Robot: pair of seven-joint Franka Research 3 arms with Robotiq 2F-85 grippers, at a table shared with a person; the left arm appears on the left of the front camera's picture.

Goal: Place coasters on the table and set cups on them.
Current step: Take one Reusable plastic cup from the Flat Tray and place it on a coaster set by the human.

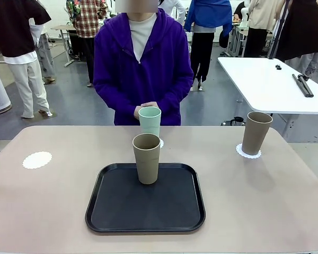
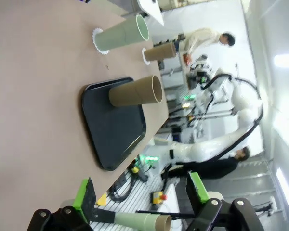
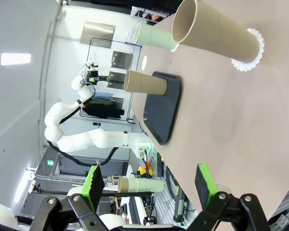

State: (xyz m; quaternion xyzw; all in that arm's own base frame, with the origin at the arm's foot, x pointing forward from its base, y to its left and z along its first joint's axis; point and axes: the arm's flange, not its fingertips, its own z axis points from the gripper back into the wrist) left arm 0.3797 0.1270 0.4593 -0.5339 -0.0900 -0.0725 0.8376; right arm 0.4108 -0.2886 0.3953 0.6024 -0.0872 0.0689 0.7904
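tray first, closest to us: the black tray (image 1: pixel 95 214) sits at the near middle of the table (image 1: pixel 265 201), its front rim just short of the table's near edge. on its far half, close to the far rim, we see the first taupe cup (image 1: pixel 147 159) standing upright, and the tray's whole near half lies bare.

just past that far rim the mint cup (image 1: pixel 149 120) stands upright on the middle coaster (image 1: pixel 161 143), a sliver of lace peeking out at its right. the person's hands (image 1: pixel 144 109) are clasped right behind it at the far edge.

out right, the second taupe cup (image 1: pixel 256 132) stands on the right coaster (image 1: pixel 248 152), near the far right corner. over on the left the bare coaster (image 1: pixel 37 160) lies flat with nothing on it, near the left edge and well apart from the tray. broad open tabletop runs down both sides of the tray.

in the left wrist view we have the left gripper (image 2: pixel 142 195) spread wide with nothing between its jaws, well apart from the tray and cups. same story in the right wrist view: the right gripper (image 3: pixel 149 182) is wide apart, holding nothing, well back from the second taupe cup.
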